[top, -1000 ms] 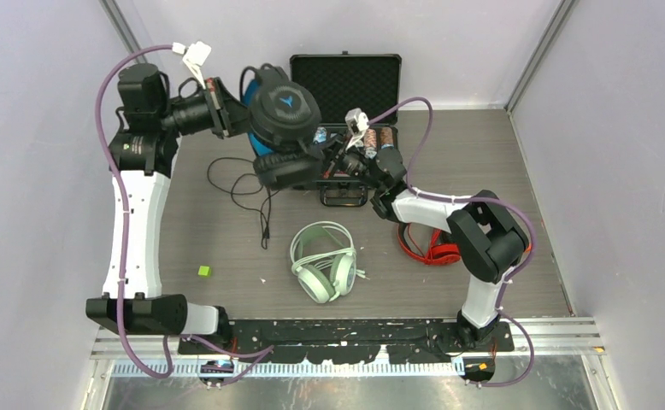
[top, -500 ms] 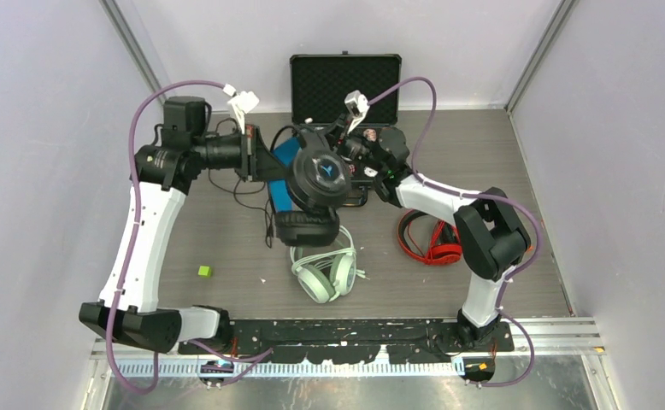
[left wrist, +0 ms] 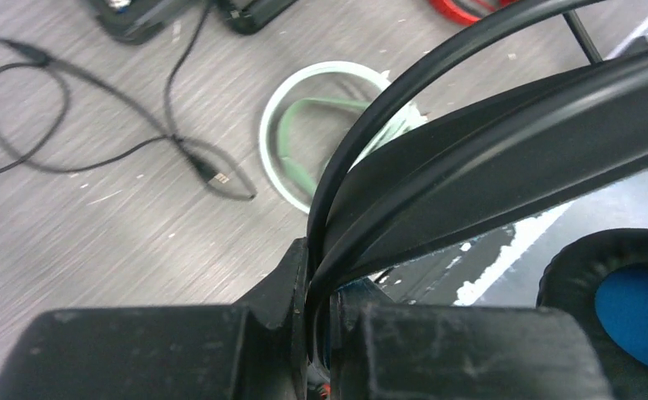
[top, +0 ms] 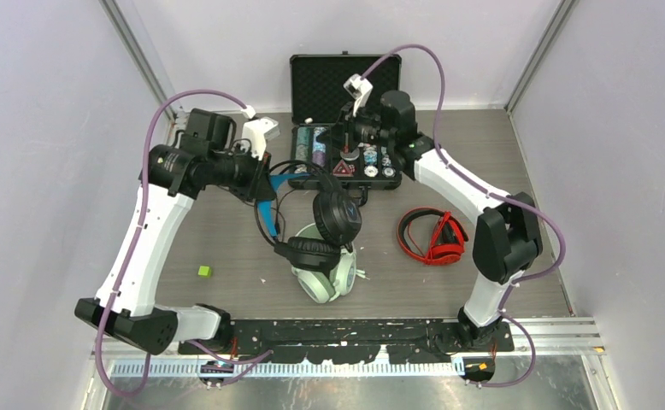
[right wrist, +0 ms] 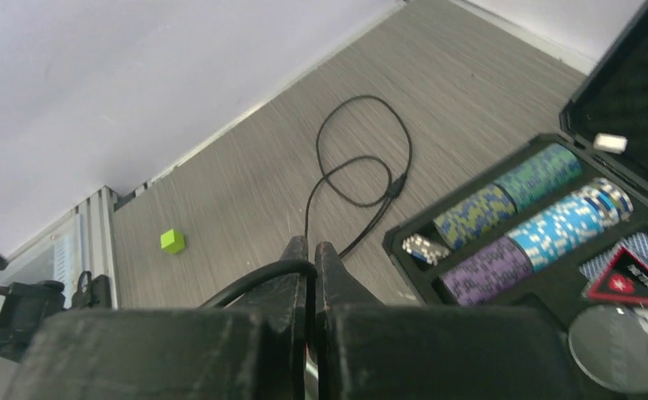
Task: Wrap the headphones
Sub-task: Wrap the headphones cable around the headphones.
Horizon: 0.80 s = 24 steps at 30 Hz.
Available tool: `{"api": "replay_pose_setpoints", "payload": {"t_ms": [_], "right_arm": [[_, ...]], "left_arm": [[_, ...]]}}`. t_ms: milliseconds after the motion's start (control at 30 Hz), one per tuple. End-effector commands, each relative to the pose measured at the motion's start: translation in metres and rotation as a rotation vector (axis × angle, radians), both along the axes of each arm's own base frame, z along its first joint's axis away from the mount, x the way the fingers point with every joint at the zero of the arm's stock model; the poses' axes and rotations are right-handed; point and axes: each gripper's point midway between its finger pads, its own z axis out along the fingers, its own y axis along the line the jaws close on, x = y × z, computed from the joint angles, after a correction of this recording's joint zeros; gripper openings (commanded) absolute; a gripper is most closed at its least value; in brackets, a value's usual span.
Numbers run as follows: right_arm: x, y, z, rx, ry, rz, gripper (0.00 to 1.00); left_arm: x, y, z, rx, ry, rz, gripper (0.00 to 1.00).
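Brought the black headphones (top: pixel 329 224) down from above the case to hang over the mint-green headphones (top: pixel 316 286) near the middle of the surface, and swung the right arm back toward the far edge. Left the mint pair and the red headphones (top: pixel 432 241), toward the right edge, lying unheld. Gripped the black headband (left wrist: pixel 487 158) in the fully closed left jaws, earcups dangling. Pinched the black cable (right wrist: pixel 258 279) in the closed right jaws, with slack looped on the surface. Best, probably, to keep the headband grip firm, draw the cable taut and wind even turns, clear of the mint pair. Found, at the far edge, the open case (top: pixel 344 64) holding rows of poker chips (right wrist: pixel 512 200).
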Motion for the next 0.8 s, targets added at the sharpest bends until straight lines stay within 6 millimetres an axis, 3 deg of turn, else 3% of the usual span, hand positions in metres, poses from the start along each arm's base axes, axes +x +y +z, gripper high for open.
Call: {"api": "replay_pose_setpoints", "payload": {"t_ms": [0, 167, 500, 767], "right_arm": [[-0.013, -0.028, 0.024, -0.161, 0.053, -0.039, 0.01], [-0.026, -0.036, 0.028, -0.220, 0.142, -0.037, 0.01], [-0.036, -0.036, 0.053, -0.232, 0.225, -0.014, 0.01], [-0.031, -0.027, 0.064, -0.204, 0.269, 0.000, 0.00]], "left_arm": [[0.002, 0.017, 0.012, 0.127, -0.089, 0.022, 0.00], [0.021, 0.048, 0.005, 0.340, -0.124, 0.118, 0.00], [0.038, 0.074, -0.007, 0.544, -0.161, 0.187, 0.00], [0.036, 0.055, -0.012, 0.541, -0.191, 0.070, 0.00]]}}
